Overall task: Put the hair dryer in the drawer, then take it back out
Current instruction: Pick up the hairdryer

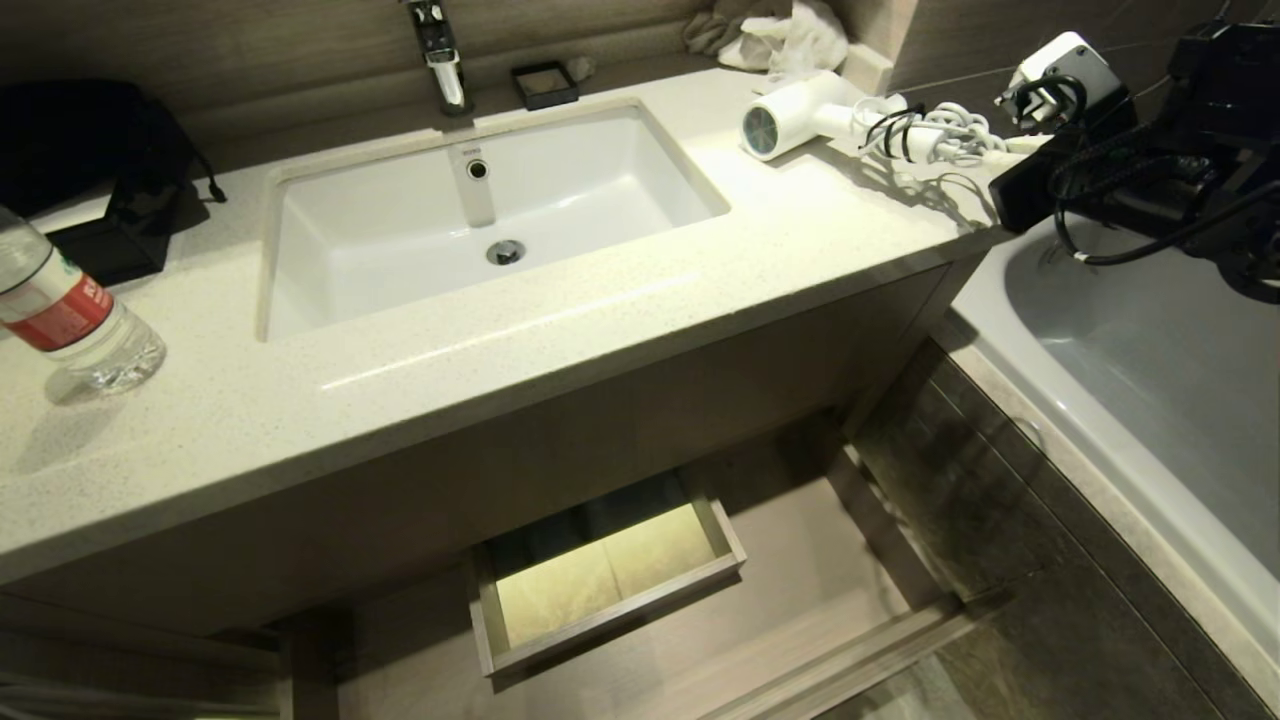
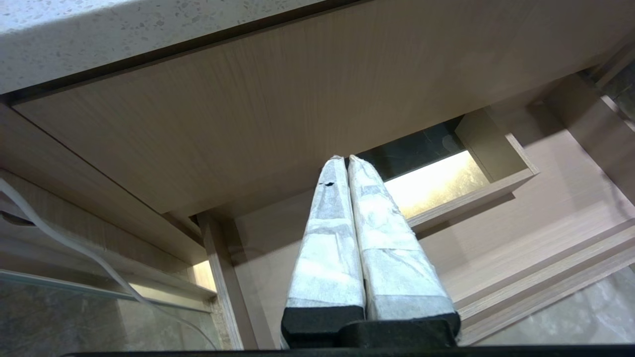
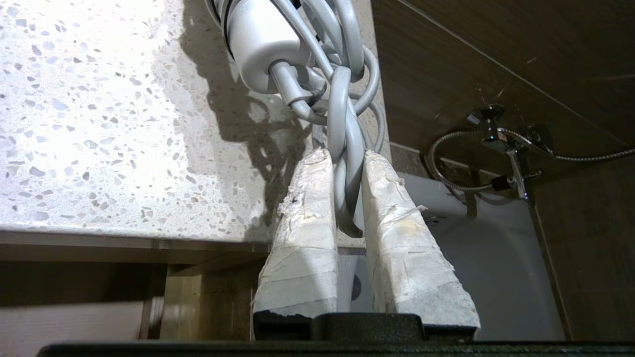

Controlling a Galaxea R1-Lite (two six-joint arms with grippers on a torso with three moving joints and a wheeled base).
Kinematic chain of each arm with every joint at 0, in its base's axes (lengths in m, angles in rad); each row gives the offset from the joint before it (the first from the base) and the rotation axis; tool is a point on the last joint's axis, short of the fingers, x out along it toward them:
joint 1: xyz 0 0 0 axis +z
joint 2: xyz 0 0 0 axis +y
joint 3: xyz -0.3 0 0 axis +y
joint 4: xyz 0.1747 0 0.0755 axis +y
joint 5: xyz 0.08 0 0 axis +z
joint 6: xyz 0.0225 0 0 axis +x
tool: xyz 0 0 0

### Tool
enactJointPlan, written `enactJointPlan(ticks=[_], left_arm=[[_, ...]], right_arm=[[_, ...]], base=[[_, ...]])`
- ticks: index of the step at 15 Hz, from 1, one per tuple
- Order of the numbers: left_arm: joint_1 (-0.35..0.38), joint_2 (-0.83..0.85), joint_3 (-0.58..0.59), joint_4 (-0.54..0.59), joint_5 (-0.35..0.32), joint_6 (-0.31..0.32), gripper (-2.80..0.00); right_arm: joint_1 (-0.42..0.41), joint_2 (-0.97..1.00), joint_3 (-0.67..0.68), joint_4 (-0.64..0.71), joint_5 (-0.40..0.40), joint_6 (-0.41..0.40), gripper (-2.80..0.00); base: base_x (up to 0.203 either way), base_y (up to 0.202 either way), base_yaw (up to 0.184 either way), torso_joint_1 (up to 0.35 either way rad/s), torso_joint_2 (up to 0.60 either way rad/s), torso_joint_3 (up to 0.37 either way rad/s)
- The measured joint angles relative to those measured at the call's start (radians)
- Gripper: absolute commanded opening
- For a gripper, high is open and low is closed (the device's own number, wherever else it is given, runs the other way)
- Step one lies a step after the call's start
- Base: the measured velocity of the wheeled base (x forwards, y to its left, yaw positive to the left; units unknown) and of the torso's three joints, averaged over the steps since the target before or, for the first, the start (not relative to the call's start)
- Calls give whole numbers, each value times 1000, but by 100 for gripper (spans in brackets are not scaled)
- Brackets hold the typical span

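Observation:
The white hair dryer (image 1: 800, 115) is at the counter's back right corner, its grey grilled end facing the sink and its bundled white cord (image 1: 940, 135) trailing toward the bathtub. My right gripper (image 1: 1005, 148) comes in from the right past the counter's end. In the right wrist view, the right gripper (image 3: 346, 156) is shut on loops of the cord (image 3: 342, 109), just below the handle (image 3: 258, 44). The light-wood drawer (image 1: 820, 570) stands pulled out below the vanity, its boxed cutout (image 1: 610, 580) showing. My left gripper (image 2: 346, 158) hangs shut and empty in front of the drawer (image 2: 545, 213).
A white sink (image 1: 480, 220) with a chrome faucet (image 1: 440, 55) fills the counter's middle. A water bottle (image 1: 70, 320) and a black bag (image 1: 110, 170) sit at the left, a white cloth (image 1: 790, 35) at the back. A bathtub (image 1: 1150, 350) lies to the right.

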State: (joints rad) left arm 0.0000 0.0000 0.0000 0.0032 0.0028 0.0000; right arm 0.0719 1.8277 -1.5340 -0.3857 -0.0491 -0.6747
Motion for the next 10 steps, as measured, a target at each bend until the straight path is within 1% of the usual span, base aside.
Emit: enactJointPlan(ticks=[1, 2, 6, 10], left_arm=[[0, 0, 0, 0, 0, 0, -280], [0, 0, 0, 0, 0, 0, -280], [0, 0, 0, 0, 0, 0, -280], [0, 0, 0, 0, 0, 0, -280]], right_arm=[[-2, 2, 3, 0, 0, -1, -280], [-8, 7, 4, 0, 1, -2, 0], [-29, 22, 5, -4, 0, 0, 0], [-33, 28, 7, -4, 0, 2, 0]], base=[[0, 0, 0, 0, 0, 0], [0, 0, 0, 0, 0, 0], [0, 0, 0, 0, 0, 0], [0, 0, 0, 0, 0, 0]])
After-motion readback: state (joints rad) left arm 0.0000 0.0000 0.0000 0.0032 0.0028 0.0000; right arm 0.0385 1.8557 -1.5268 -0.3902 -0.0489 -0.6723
